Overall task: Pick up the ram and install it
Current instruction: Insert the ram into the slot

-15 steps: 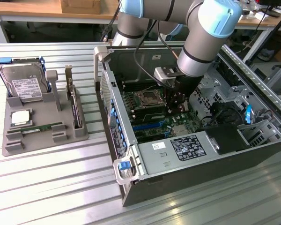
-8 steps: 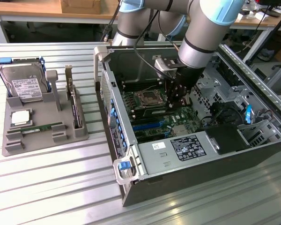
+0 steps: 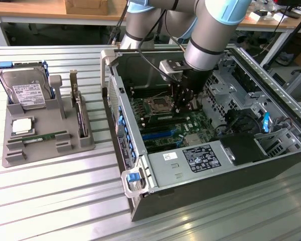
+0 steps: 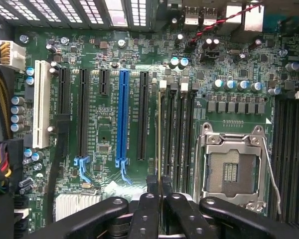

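Black fingers [image 4: 149, 209] of the tool [image 4: 156, 191] fill the lower middle of the wrist view, pressed together on the ram [image 4: 159, 134], which shows edge-on as a thin pale line running up from the fingertips along a memory slot just beside the open processor socket [image 4: 231, 172]. Black slots lie close on either side of it, leaving little side room.

In the exterior view, the ribbed metal surface [image 3: 55, 201] spans the frame, with bare room along its lower left. An open computer case [image 3: 205, 165] takes the centre and right; its raised walls hem the motherboard [image 3: 165, 120] on all sides, and a power supply with a large black label [image 3: 202, 158] blocks the lower edge. The arm [image 3: 210, 30] comes down from the upper middle of the frame, its wrist pointing steeply downward so that the tool [image 3: 183, 108] sits low over the board near the socket.

At left, well apart from the case, a grey holder tray [image 3: 20, 150] carries a hard drive [image 3: 25, 90], an upright expansion card [image 3: 79, 113], a square silver processor [image 3: 21, 125] and a second ram stick [image 3: 45, 136] lying flat.
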`<state>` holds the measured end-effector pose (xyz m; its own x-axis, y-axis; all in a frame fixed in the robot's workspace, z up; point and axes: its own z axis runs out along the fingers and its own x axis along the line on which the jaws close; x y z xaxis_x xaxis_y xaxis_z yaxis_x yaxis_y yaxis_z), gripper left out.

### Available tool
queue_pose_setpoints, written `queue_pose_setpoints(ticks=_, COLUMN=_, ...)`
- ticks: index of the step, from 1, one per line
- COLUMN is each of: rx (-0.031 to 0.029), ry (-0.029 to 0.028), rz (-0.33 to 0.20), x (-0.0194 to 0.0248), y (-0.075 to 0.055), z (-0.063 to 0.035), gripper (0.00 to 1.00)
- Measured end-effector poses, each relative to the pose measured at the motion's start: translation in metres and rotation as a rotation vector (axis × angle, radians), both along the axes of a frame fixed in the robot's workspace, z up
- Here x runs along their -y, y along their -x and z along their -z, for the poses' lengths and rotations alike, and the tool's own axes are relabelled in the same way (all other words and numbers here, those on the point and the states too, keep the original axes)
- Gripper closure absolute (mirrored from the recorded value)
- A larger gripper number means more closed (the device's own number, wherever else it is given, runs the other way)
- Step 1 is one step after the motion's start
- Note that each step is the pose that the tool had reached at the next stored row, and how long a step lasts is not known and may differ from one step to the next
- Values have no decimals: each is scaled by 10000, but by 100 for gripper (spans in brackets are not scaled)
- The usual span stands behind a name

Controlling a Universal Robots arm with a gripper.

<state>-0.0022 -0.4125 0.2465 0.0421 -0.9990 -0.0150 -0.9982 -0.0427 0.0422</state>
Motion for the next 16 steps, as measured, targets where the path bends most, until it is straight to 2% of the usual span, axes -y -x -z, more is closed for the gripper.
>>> queue_pose_setpoints(ticks=12, rx=-13, ry=1, rz=1, x=-2, y=8, z=79, gripper=88)
queue_pose_setpoints(ticks=16, rx=-19, ry=1, rz=18, x=-17, y=7, z=100, gripper=88)
